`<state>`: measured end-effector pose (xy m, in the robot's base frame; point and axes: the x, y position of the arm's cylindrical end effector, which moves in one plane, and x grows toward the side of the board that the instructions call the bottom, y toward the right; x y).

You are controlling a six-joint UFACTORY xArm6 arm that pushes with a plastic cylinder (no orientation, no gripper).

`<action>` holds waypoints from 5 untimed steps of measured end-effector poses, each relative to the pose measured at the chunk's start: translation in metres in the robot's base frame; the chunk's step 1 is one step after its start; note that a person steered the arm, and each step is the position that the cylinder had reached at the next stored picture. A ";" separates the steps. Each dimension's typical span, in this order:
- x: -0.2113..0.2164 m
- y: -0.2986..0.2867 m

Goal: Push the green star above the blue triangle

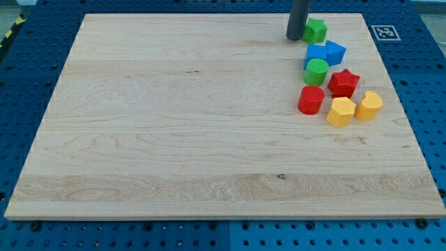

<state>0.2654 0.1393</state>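
- My tip (pixel 295 37), the dark rod's lower end, sits touching the left side of the green star block (pixel 316 30) near the wooden table's (pixel 174 125) top edge.
- I have no gripper here, only the rod.
- The blue triangle block (pixel 335 51) lies just below the star, beside a blue block (pixel 317 52) and a green cylinder (pixel 316 71).

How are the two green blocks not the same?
The green star has pointy edges; the green cylinder is round. The green star sits nearest the view's top, right beside my tip; the green cylinder sits lower, apart from my tip, tucked against the blue blocks near the red star. Both are the same bright green and look similar in size.
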 end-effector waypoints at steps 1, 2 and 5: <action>-0.001 0.000; -0.004 0.000; -0.029 0.018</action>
<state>0.2366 0.1575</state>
